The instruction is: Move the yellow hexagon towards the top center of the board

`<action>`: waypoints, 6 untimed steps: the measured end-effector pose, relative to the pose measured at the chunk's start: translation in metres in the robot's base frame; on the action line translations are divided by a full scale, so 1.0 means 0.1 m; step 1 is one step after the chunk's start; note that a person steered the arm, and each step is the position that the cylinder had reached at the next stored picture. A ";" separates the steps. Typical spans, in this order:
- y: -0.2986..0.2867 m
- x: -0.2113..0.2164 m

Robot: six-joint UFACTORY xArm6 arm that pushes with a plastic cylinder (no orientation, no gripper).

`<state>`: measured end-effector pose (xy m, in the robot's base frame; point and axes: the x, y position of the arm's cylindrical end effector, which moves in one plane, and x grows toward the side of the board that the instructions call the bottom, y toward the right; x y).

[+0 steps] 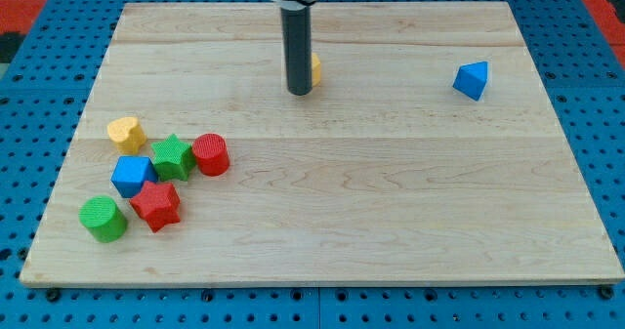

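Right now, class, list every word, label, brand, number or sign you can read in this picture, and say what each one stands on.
None: no readable text anywhere in the view.
The wooden board is bare grain.
The blocks, such as the blue block and red cylinder, carry no markings.
My tip and its dark rod show no label; the yellow hexagon peeks out behind it, unmarked.
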<state>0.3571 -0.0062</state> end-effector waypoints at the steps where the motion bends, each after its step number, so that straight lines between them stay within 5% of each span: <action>1: 0.35 -0.25; 6: -0.28 -0.73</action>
